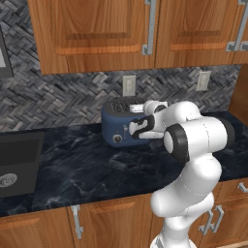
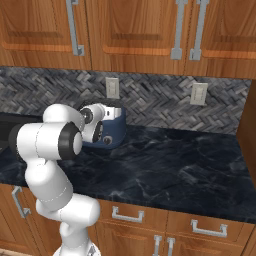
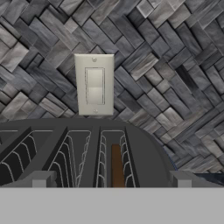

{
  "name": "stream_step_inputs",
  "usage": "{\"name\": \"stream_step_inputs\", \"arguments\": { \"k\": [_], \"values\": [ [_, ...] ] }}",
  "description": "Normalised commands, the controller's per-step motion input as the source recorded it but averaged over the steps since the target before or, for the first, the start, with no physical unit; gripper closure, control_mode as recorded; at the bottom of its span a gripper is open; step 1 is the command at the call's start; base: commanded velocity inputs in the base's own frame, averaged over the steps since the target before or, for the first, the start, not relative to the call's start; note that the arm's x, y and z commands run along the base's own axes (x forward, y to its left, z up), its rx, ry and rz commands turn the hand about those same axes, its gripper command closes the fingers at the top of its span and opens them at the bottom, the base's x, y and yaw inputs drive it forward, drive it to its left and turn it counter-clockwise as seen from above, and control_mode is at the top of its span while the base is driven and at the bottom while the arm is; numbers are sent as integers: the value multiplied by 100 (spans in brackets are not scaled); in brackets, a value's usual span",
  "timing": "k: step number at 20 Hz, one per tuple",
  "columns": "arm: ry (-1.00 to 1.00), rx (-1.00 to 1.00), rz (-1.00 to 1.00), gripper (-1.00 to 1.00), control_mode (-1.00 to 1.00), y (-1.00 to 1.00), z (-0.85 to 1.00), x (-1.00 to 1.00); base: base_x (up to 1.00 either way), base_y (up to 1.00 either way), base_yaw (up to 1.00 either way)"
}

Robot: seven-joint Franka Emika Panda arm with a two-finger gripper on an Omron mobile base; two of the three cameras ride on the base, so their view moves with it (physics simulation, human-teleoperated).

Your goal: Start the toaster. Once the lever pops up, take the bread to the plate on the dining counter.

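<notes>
The dark-blue toaster (image 1: 117, 127) stands on the black worktop against the tiled wall, partly behind my arm, and its right end (image 2: 113, 131) shows past the hand. From the hand view I look along its black slotted top (image 3: 65, 153). The bread (image 3: 116, 168) sits upright as a thin brown strip in a slot just right of centre. My gripper (image 3: 110, 181) hovers close above the toaster's near edge, open, its fingertips (image 3: 40, 179) wide apart with nothing between them. The plate and the dining counter are out of view.
A pale wall switch (image 3: 94, 85) is straight behind the toaster, with a second plate (image 1: 203, 80) further right. Wooden upper cabinets (image 1: 97, 29) hang overhead. A dark sink (image 1: 17, 162) lies at the left. Bare black worktop (image 2: 185, 165) stretches to the toaster's right.
</notes>
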Motion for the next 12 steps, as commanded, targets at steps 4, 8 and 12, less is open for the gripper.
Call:
{"name": "stream_step_inputs", "arguments": {
  "k": [4, 8, 12],
  "values": [
    [0, 0, 0, -100, -100, 0, 0, 0, 0, 0, 0],
    [0, 0, 0, -100, -100, 0, 0, 0, 0, 0, 0],
    [0, 0, 0, -100, -100, 0, 0, 0, 0, 0, 0]
  ]
}}
